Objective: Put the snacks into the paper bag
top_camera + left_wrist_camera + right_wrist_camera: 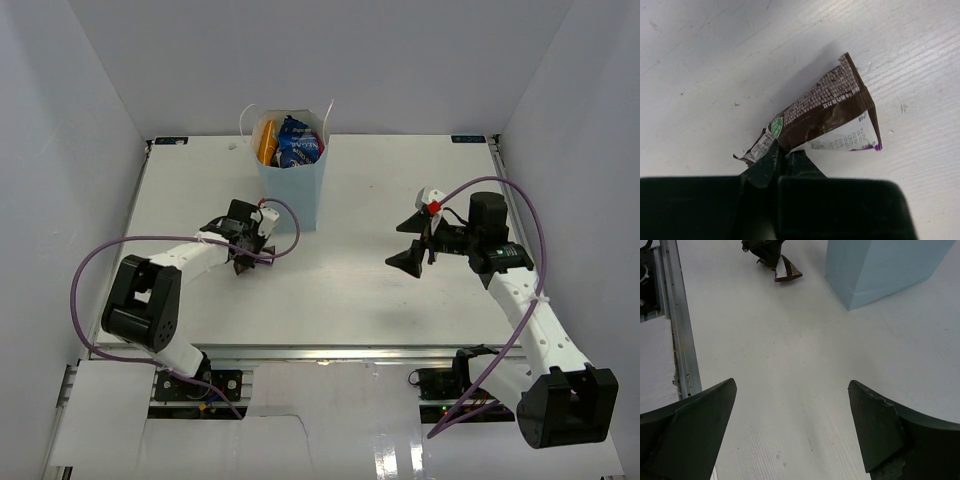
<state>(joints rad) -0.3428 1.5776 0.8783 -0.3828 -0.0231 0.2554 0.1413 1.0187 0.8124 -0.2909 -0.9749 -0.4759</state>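
Between the jaws of the left gripper (783, 161) sits the crimped end of the dark brown bar (825, 112), its body jutting ahead over the tabletop (715, 75): light, crinkly, likely slippery, so that seam suits. Meanwhile the right gripper (792, 427) hangs wide, empty.

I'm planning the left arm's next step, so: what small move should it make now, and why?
Probably lift the left pincer straight up: its jaws are shut on one end of the dark brown bar, low near the table beside the light-blue paper bag, whose rim stands well above it. The bar must clear that rim.
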